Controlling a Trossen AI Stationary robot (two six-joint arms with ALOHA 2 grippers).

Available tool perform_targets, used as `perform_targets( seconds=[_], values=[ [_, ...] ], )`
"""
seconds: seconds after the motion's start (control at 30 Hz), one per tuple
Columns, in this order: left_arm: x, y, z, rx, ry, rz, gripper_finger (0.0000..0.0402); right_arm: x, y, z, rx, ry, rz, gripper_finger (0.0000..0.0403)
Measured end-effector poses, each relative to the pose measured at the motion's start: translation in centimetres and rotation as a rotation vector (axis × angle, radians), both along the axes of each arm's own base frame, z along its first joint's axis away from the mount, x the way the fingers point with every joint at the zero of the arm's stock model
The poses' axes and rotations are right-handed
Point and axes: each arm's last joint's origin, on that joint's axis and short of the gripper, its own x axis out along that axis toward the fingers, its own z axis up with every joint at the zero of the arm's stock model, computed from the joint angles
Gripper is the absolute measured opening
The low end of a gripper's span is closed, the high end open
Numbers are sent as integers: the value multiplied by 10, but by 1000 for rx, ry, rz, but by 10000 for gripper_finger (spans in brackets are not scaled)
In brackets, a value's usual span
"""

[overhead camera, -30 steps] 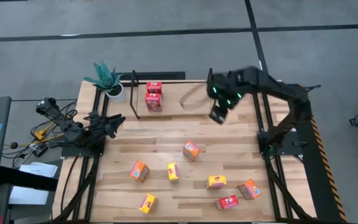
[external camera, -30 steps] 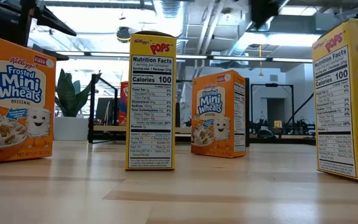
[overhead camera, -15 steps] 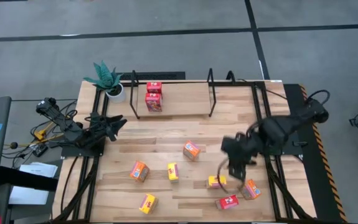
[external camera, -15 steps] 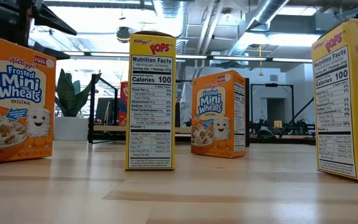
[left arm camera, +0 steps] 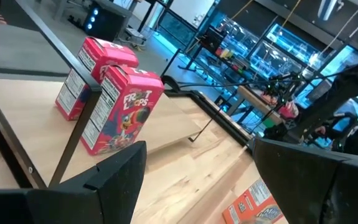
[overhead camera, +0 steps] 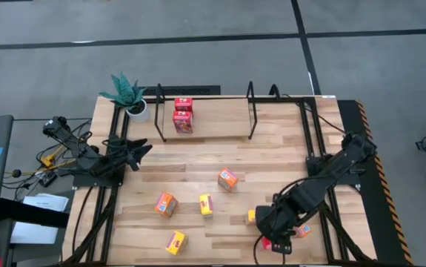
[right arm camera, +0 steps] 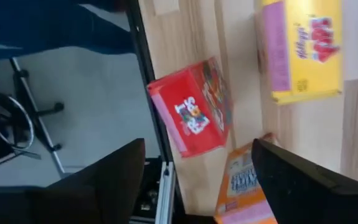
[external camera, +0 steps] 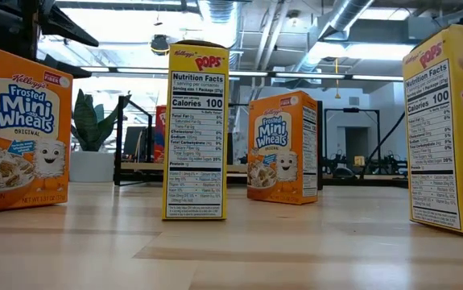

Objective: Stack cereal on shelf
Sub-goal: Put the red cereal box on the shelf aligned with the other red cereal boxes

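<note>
The shelf (overhead camera: 205,119) of black rods stands at the table's far side, with two red cereal boxes (overhead camera: 183,113) upright on its base near the left end. Loose cereal on the table: orange boxes (overhead camera: 227,179) (overhead camera: 167,204), yellow boxes (overhead camera: 206,205) (overhead camera: 175,242). At the near right lie a yellow box (right arm camera: 303,50), a red box (right arm camera: 191,109) and an orange box (right arm camera: 244,186). My right gripper (overhead camera: 270,231) hangs open above these, over the red box (overhead camera: 275,242), touching nothing. My left gripper (overhead camera: 137,147) waits open at the table's left, facing the shelf's red boxes (left arm camera: 126,109).
A white potted plant (overhead camera: 130,96) stands left of the shelf. The table's near edge and its black frame rail (right arm camera: 150,118) run close beside the red box. The low view shows an orange box (external camera: 18,133) and a yellow box (external camera: 197,133) standing upright.
My right gripper has swung from the shelf's right end at the far side toward the table's near right corner, sinking and tipping more downward, and now hangs over the red, yellow and orange boxes there. No box has moved.
</note>
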Motion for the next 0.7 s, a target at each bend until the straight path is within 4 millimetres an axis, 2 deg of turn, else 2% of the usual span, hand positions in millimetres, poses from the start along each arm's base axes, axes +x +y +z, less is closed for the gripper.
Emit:
perform_targets(
  seconds=[0.27,0.5,0.7],
  values=[
    [0,0,-2,13,17,0,286,3,25,-25,-65,-7,74,325],
    [0,0,-3,22,30,0,286,15,32,-52,-113,35,112,327],
    [0,0,-3,22,31,-2,286,18,34,-56,-102,42,125,316]
  ],
)
